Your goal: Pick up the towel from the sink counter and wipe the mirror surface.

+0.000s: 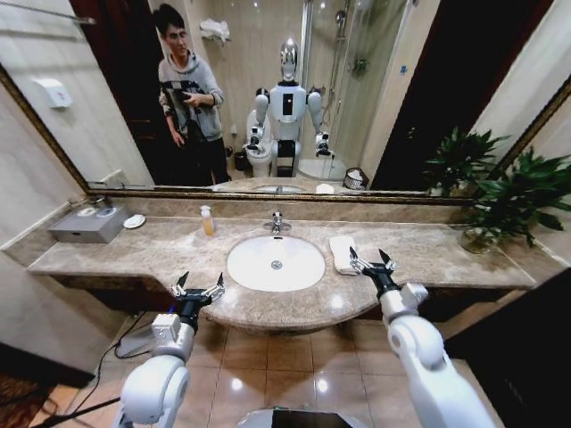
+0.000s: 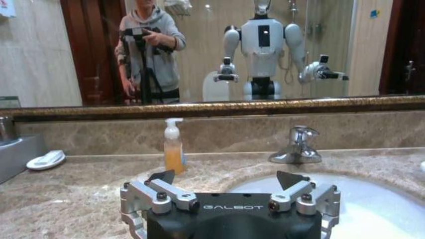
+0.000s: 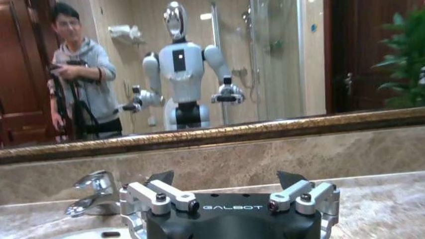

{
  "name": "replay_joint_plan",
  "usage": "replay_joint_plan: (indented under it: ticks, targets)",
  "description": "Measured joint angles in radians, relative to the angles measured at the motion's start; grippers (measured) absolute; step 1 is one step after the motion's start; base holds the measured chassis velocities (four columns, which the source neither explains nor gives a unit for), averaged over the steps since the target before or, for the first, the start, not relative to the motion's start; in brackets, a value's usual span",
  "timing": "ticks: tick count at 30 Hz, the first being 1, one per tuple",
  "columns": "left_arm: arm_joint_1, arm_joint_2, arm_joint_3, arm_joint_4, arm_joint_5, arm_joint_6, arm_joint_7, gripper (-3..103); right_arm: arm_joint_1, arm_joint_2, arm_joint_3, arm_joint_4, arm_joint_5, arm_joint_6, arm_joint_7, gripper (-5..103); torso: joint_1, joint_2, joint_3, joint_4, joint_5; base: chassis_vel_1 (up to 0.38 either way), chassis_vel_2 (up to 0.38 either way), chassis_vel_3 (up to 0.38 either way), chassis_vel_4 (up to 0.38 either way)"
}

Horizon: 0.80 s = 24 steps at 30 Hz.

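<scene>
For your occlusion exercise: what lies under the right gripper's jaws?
The right gripper, jaws open, hangs over the towel, which lies folded on the sink counter beside the basin. The jaws cover the towel's near corner, so that part cannot be seen.

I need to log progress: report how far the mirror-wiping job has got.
Nothing looks done yet. The towel lies folded on the sink counter, right of the basin, ungrasped. In hand: the right gripper hovers open beside the towel; the left gripper hangs open at the counter's front edge. Left: grasping the towel, lifting it, wiping the mirror.
</scene>
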Motion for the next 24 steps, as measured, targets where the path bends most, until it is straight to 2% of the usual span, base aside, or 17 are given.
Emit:
replay_joint_plan:
  ticks: [1,2,4,8,11,13,16,17,19,22,24]
  targets:
    - [0.0,0.0,0.0,0.0,0.0,0.0,0.0,100,0.071,-0.019,-0.033,-0.053,0.018,-0.022,0.008,100,-0.001,0.0,0.0,0.0004,-0.0003,0.0,0.0,0.0,0.0]
    - [0.0,0.0,0.0,0.0,0.0,0.0,0.0,100,0.071,-0.019,-0.033,-0.053,0.018,-0.022,0.008,100,-0.001,0.0,0.0,0.0004,-0.0003,0.0,0.0,0.0,0.0]
    - [0.001,0.0,0.0,0.0,0.0,0.0,0.0,100,0.177,-0.038,-0.115,-0.149,0.03,-0.059,0.019,100,-0.002,0.0,0.0,0.0011,-0.0001,0.062,-0.013,-0.034,0.037]
    - [0.001,0.0,0.0,0.0,0.0,0.0,0.0,100,0.241,-0.041,-0.189,-0.222,0.038,-0.088,0.024,102,-0.002,0.001,0.0,0.001,-0.0004,0.019,-0.002,-0.007,0.011]
    - [0.0,0.0,0.0,0.0,0.0,0.0,0.0,100,0.324,-0.039,-0.264,-0.34,0.043,-0.102,0.029,85,-0.001,0.0,0.0,0.0003,0.0002,0.0,0.0,0.0,0.0]
    - [0.0,0.0,0.0,0.0,0.0,0.0,0.0,100,0.36,-0.038,-0.286,-0.382,0.057,-0.112,0.037,82,-0.001,0.0,0.0,0.0005,0.0,0.0,0.0,0.0,0.0]
    - [0.0,0.0,0.0,0.0,0.0,0.0,0.0,100,0.398,-0.039,-0.312,-0.429,0.07,-0.122,0.046,82,-0.001,0.0,0.0,0.0009,-0.0003,0.0,0.0,0.0,0.0]
    - [0.0,0.0,0.0,0.0,0.0,0.0,0.0,100,0.412,-0.039,-0.321,-0.446,0.08,-0.129,0.052,74,-0.001,0.0,0.0,0.0008,0.0,0.0,0.0,0.0,0.0]
    - [0.0,0.0,0.0,0.0,0.0,0.0,0.0,100,0.444,-0.038,-0.329,-0.495,0.094,-0.141,0.062,70,-0.001,0.0,0.0,0.0008,-0.0003,0.0,0.0,0.0,0.0]
    - [0.0,0.0,0.0,0.0,0.0,0.0,0.0,100,0.451,-0.038,-0.329,-0.517,0.085,-0.14,0.059,69,-0.001,0.0,0.0,0.0005,-0.0002,0.0,0.0,0.0,0.0]
    - [0.0,0.0,0.0,0.0,0.0,0.0,0.0,100,0.45,-0.044,-0.321,-0.542,0.034,-0.121,0.037,68,-0.001,0.0,0.0,0.0005,-0.0001,0.0,0.0,0.0,0.0]
